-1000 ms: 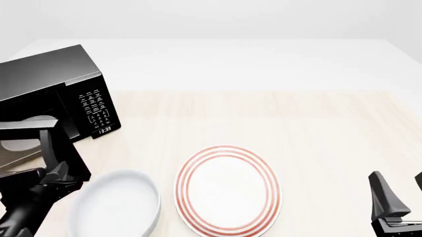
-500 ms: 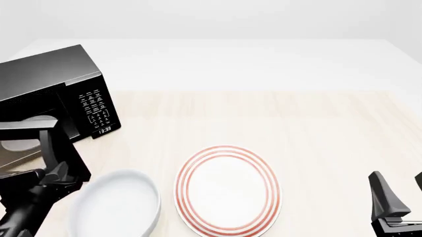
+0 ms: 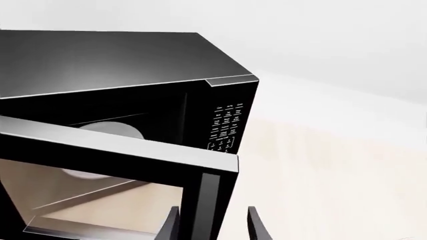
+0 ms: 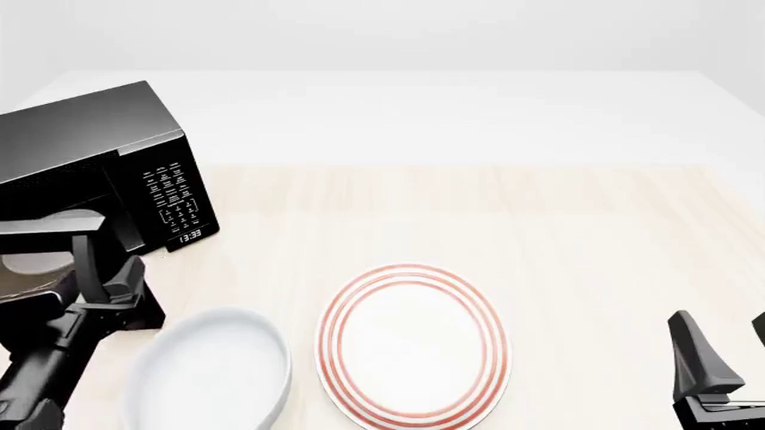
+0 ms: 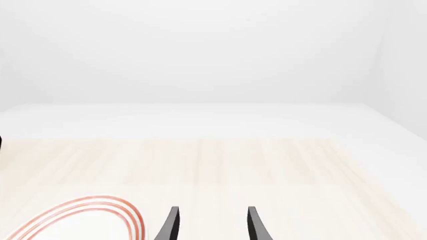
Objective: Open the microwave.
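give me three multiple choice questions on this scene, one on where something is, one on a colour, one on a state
1. Where does the white bowl sit?
A. inside the microwave
B. just left of the red-ringed plate
C. at the far right edge of the table

2. What colour are the rings on the plate?
A. blue
B. green
C. red

3. What state is the microwave door in?
A. swung open
B. fully shut
C. taken off and lying flat on the table

Answers:
1. B, the front view shows the bowl beside the plate on its left.
2. C, red rings run round the plate's rim.
3. A, the left wrist view shows the door standing out from the cavity, with the white turntable visible and the left gripper at the door's edge.
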